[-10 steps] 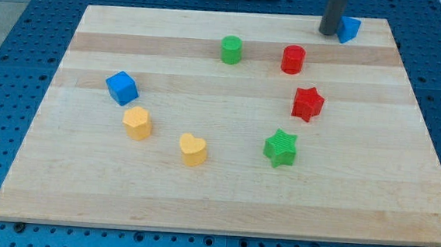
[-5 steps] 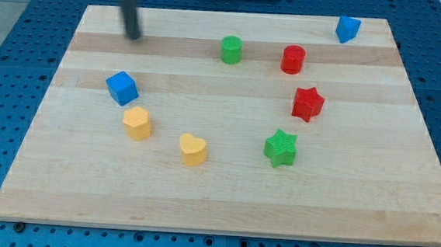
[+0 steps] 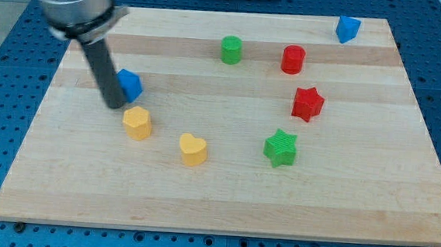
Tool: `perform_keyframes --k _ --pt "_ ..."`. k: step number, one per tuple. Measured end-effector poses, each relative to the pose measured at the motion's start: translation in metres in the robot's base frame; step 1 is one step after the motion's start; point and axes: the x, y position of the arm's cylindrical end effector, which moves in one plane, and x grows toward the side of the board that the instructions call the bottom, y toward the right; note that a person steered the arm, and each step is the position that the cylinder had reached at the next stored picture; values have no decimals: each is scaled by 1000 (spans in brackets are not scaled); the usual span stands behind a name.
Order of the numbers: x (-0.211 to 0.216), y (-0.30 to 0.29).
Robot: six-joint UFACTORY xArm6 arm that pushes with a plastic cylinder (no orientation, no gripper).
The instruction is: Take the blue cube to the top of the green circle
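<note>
The blue cube (image 3: 131,84) sits on the left part of the wooden board (image 3: 224,186). My tip (image 3: 113,103) is down at the cube's lower left side, touching or nearly touching it; the rod hides the cube's left part. The green circle, a short green cylinder (image 3: 231,49), stands near the view's top centre, well to the right of and above the cube.
A yellow hexagonal block (image 3: 136,122) lies just below the tip. A yellow heart (image 3: 193,149), green star (image 3: 281,148), red star (image 3: 307,103), red cylinder (image 3: 293,59) and another blue block (image 3: 348,28) at the top right corner also lie on the board.
The rod swept from the top right corner across the view's top to the left, then moved level to the blue cube's left side. The cube has shifted slightly right.
</note>
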Motion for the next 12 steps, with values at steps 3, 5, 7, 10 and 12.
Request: perform_keyframes --k 3,5,7,10,12 --pt "-75 24" --pt "-55 -9" --pt "-109 -3" --pt "-133 79" --pt "-171 35"
